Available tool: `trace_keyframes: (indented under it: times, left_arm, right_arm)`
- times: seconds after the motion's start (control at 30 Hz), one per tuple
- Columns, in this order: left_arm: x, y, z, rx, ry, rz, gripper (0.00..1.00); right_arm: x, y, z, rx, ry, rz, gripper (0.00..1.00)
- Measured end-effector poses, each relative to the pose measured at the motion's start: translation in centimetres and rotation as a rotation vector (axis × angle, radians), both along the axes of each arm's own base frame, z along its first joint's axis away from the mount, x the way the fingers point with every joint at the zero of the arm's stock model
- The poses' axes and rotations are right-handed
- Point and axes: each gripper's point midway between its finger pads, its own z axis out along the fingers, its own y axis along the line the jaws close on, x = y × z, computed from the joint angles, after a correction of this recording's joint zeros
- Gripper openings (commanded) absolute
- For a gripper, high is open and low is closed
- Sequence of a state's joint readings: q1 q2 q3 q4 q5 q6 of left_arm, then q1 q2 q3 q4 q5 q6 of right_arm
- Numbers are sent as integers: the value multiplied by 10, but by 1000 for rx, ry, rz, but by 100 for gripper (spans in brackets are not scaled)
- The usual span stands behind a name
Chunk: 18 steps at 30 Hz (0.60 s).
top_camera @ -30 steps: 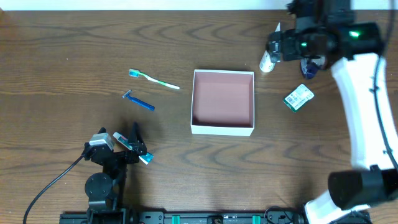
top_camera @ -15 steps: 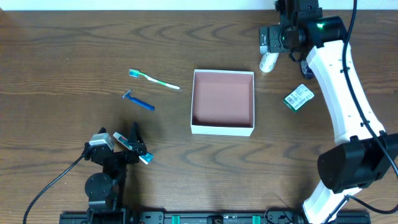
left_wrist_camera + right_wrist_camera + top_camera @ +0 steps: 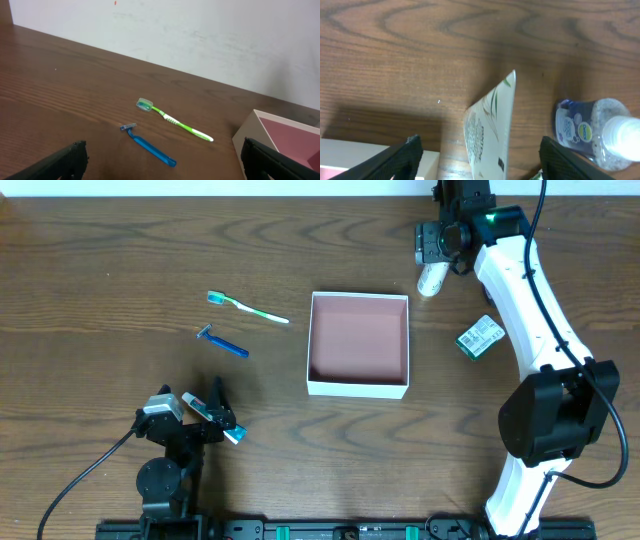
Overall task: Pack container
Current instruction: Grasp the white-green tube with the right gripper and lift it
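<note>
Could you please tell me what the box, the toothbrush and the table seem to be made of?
Box: likely thin card, matte white walls, pink-brown inside. Toothbrush: glossy green-and-white plastic. Table: wood or wood-look laminate, dark grain showing.

Blurred, unreadable dark print on the white tube (image 3: 492, 131) and the bottle label (image 3: 574, 129)

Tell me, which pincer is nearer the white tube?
Right. The right pincer hangs over the tube, straddling it; the left pincer sits far off, beyond the container.
</note>
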<state>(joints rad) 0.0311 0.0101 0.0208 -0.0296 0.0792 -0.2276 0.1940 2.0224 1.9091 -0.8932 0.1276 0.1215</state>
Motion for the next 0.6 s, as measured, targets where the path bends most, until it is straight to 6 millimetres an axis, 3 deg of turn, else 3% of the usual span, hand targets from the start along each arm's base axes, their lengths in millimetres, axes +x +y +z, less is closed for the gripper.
trace_keyframes:
  times: [0.3,0.37,0.53,0.6]
  left_arm:
    - [0,0,0,0,0,0,98]
    - [0,0,0,0,0,0,98]
    - [0,0,0,0,0,0,98]
    - [0,0,0,0,0,0,98]
  right_arm:
    - [10,2,7,11,-48,-1,35]
    - [10,2,7,10,-50,-1,23]
    - [11,1,7,11,-51,-4,12]
    - [10,0,6,8,-46,-6,3]
